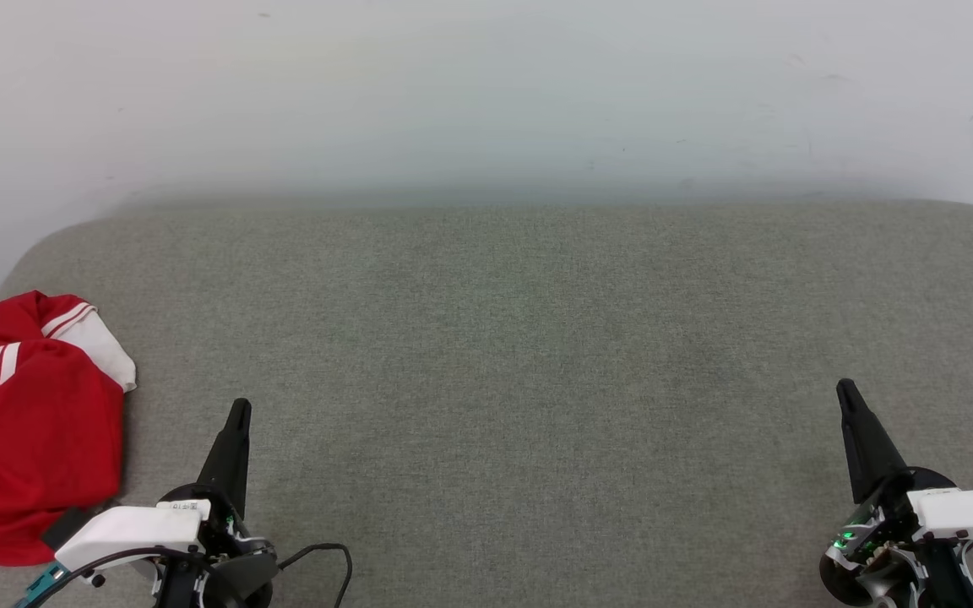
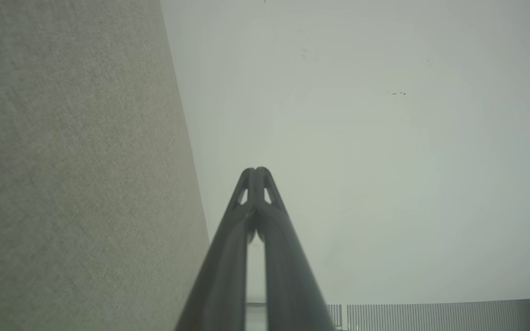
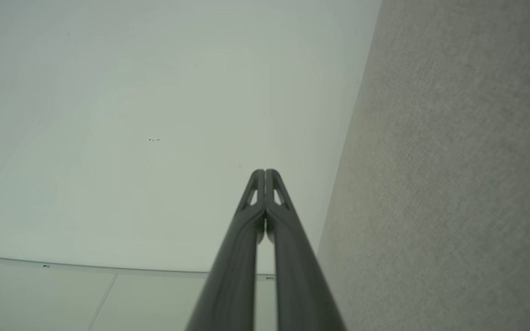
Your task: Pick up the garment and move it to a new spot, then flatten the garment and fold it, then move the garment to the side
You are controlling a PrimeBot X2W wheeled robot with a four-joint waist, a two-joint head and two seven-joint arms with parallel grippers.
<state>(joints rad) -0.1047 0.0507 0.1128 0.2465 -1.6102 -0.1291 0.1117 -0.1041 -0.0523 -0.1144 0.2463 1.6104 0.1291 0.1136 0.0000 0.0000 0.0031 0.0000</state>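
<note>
1. The shirt point(image 1: 30, 422) is lying crumpled at the far left end of the grey cushion point(image 1: 520, 355). Its red body is facing up and a white sleeve with red stripes is poking out on the far side. Its left part is running off the edge of the head view.
2. The heap is stretching longest from near to far, along the cushion's left end rather than across it.
3. The left gripper point(image 1: 238, 409) is hanging just to the right of the shirt, pointing away toward the wall point(image 1: 486, 93). The shirt is therefore sitting off to its left and a little behind the tips, not ahead of them.
4. The white wrist casing point(image 1: 127, 528) is overlapping the shirt's near corner in the head view. Whether the two are touching I cannot tell.
5. The left gripper's fingers point(image 2: 228, 257) are pressing together at the tips with nothing between them.
6. The right gripper point(image 1: 846, 388) is hovering at the cushion's right end, well apart from the shirt, with the whole bare cushion lying between. Its fingers are likewise meeting at the tips and carrying nothing.
7. By my reading the task is only beginning, with the shirt not yet picked up. The left arm is standing much the nearer. The coming move is probably calling for it to part its fingers and swing leftward over the heap's long side. The bare middle of the cushion is offering room for the new spot.
</note>
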